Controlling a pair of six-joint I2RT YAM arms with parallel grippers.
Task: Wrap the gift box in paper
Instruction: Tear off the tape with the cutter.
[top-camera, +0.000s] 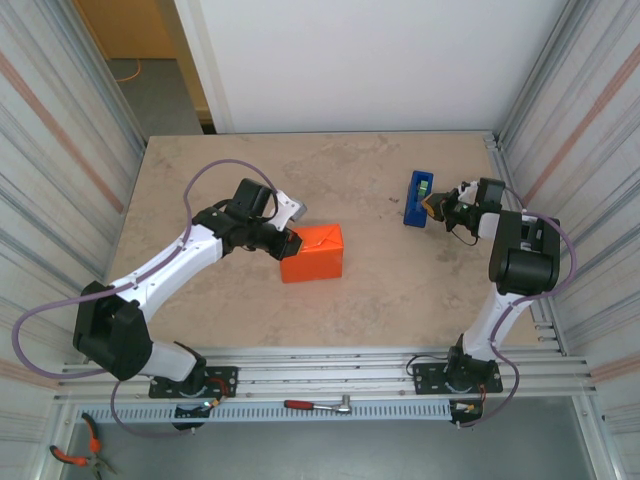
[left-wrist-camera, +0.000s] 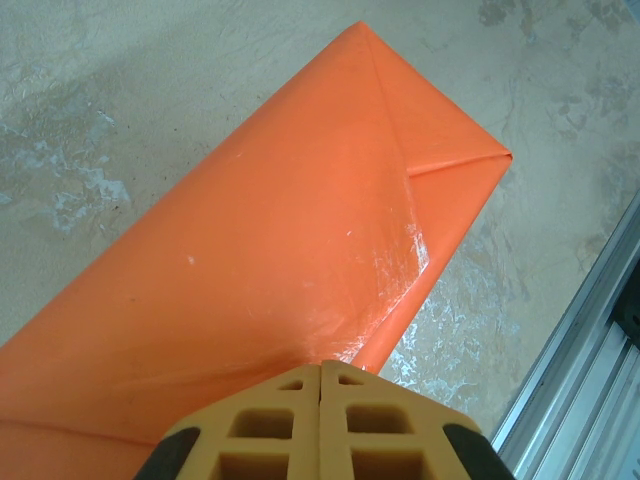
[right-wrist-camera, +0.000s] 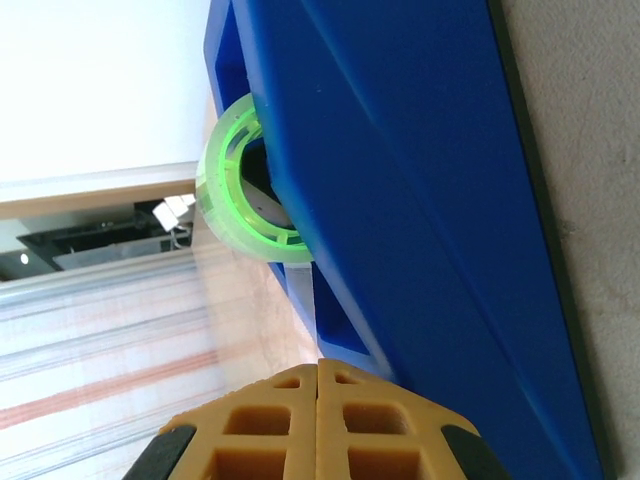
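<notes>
The orange paper (top-camera: 315, 252) lies folded into a parcel at the middle of the table, with a triangular end flap (left-wrist-camera: 440, 130) folded over. The gift box is hidden inside it. My left gripper (top-camera: 292, 242) is shut, and its tips (left-wrist-camera: 320, 368) rest on the paper near the parcel's left edge. At the right, a blue tape dispenser (top-camera: 416, 198) holds a green tape roll (right-wrist-camera: 235, 190). My right gripper (top-camera: 432, 208) is at the dispenser's near end, shut (right-wrist-camera: 318, 365) where the clear tape strip (right-wrist-camera: 305, 300) runs down into its tips.
Striped curtains close in both sides of the table. An aluminium rail (left-wrist-camera: 590, 350) runs along the near edge. A red-handled tool (top-camera: 315, 405) lies on that rail between the arm bases, and pliers (top-camera: 75, 455) lie at the bottom left.
</notes>
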